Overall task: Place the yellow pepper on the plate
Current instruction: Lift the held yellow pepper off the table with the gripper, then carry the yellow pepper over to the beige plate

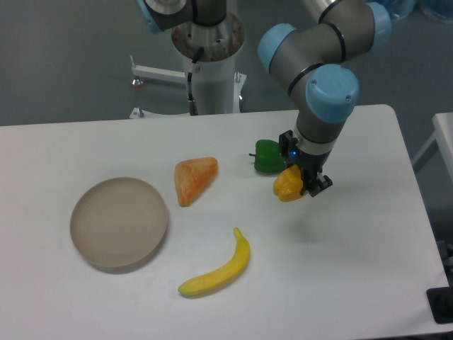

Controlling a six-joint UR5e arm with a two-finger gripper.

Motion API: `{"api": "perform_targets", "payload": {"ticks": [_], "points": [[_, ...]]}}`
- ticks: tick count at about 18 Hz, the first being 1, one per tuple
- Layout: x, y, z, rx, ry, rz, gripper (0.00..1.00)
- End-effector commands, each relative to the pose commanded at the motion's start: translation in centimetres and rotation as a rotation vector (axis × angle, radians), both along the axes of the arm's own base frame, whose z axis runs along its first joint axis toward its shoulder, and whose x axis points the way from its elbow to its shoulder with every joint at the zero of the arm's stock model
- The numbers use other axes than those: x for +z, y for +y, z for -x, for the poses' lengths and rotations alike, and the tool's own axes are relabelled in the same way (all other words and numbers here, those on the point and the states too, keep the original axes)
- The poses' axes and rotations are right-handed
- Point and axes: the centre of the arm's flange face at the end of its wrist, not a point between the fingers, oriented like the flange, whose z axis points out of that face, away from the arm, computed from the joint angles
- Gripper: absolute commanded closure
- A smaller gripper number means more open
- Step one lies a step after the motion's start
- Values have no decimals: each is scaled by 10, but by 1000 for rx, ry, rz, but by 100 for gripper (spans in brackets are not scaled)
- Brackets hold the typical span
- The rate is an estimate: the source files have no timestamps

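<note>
Claw: the black two-finger claw (306,183) at the end of the grey-and-blue arm is clamped on the small lumpy yellow-orange pepper (288,184).
Yellow pepper: held at the claw's left side, well above the white tabletop (354,248), beside the small glossy green pepper (267,156).
Plate: the round, shallow, matte beige-tan plate (119,223) lies at the left of the tabletop, well apart from the held pepper.
Orange piece: an orange wedge-shaped piece (193,178) lies between plate and green pepper.
Banana: a long curved yellow banana (218,269) lies near the front, right of the plate.
</note>
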Motion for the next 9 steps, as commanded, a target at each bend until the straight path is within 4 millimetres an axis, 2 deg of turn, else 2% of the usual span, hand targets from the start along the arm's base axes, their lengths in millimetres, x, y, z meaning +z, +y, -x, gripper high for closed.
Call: {"api": "perform_targets", "payload": {"ticks": [3,5,9], "points": [[0,5,-1,6,1,-1,93],[-3,11,-11,37,-13,-5,93],[-1,48,-82,49,-22,-14,94]]}}
